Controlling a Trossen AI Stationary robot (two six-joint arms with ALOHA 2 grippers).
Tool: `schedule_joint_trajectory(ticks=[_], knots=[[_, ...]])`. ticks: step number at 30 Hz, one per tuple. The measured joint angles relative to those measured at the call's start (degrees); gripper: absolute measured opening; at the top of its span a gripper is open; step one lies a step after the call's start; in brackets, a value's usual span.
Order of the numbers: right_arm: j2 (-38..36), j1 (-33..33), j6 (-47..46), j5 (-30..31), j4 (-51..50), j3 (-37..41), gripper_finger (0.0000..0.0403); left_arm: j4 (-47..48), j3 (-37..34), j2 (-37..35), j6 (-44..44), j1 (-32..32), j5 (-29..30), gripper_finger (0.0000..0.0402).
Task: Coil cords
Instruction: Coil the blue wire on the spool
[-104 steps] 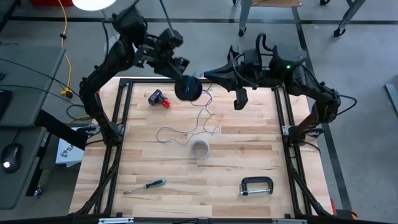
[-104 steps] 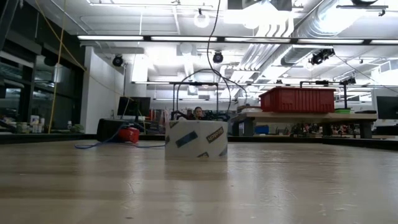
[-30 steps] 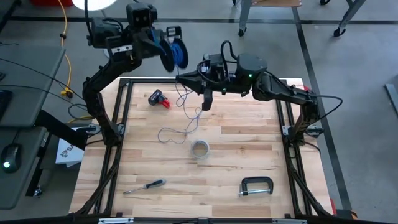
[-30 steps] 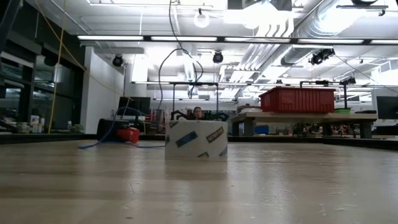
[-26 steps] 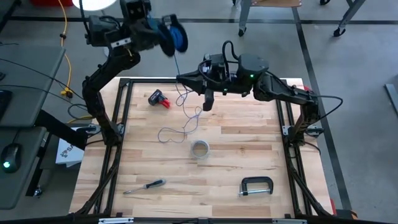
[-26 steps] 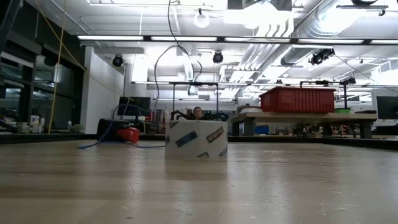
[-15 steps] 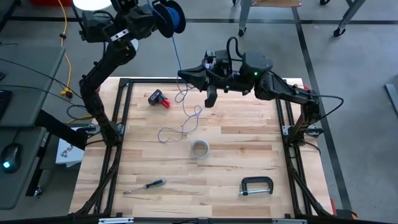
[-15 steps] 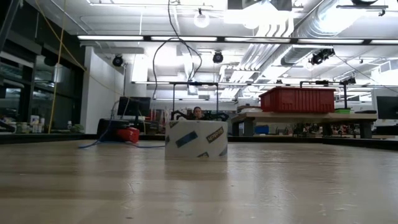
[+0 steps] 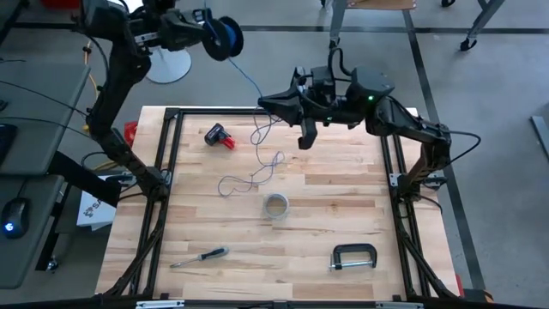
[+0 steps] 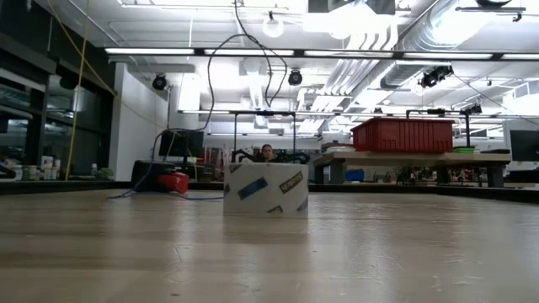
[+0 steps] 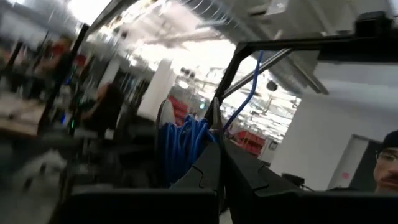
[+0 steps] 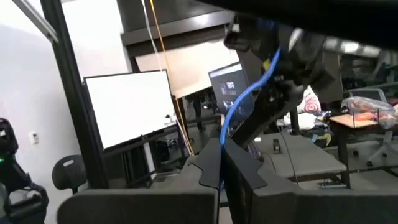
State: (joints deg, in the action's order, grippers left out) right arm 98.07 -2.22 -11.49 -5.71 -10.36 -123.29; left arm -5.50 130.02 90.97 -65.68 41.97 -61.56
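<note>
Overhead, the left tool (image 9: 208, 33) is clamped on a black spool of thin blue cord (image 9: 226, 38); a strand runs to the right tool (image 9: 268, 103), pinched shut on it, then squiggles loosely across the pale wood-plank counter (image 9: 343, 215).

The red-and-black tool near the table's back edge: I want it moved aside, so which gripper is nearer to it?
The right gripper, above the table's back edge beside the red-and-black tool. The left gripper is raised well beyond the table, farther off.
</note>
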Motion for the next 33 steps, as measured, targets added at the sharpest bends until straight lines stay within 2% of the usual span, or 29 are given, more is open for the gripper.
schedule_joint_trajectory(ticks=[4,9,13,20,28,33], knots=[[-0.34,-0.57,-0.12,-2.02,3.50,0.00,0.0000,10.54,0.00,-1.13,0.99,-0.11,-2.64,0.0000],[-0.34,-0.79,-0.33,-4.31,6.39,0.00,0.0000,25.07,-0.02,-1.26,7.34,-1.35,-2.93,0.0000],[-0.34,-0.88,-0.16,-4.29,6.32,0.00,0.0000,31.50,-0.04,-1.23,10.77,-3.34,-3.01,0.0000],[-0.34,-3.15,-0.68,-5.34,5.87,-0.02,0.0000,32.68,-0.02,-0.71,7.18,-10.04,-6.34,0.0000],[-0.32,-5.60,-4.46,-9.75,4.97,-0.02,0.0000,31.53,-0.02,1.51,3.75,-17.27,-4.87,0.0000],[-0.20,-5.90,-5.18,-10.27,5.12,-0.02,0.0000,23.29,-0.02,4.27,-1.73,-20.57,-4.65,0.0000]])
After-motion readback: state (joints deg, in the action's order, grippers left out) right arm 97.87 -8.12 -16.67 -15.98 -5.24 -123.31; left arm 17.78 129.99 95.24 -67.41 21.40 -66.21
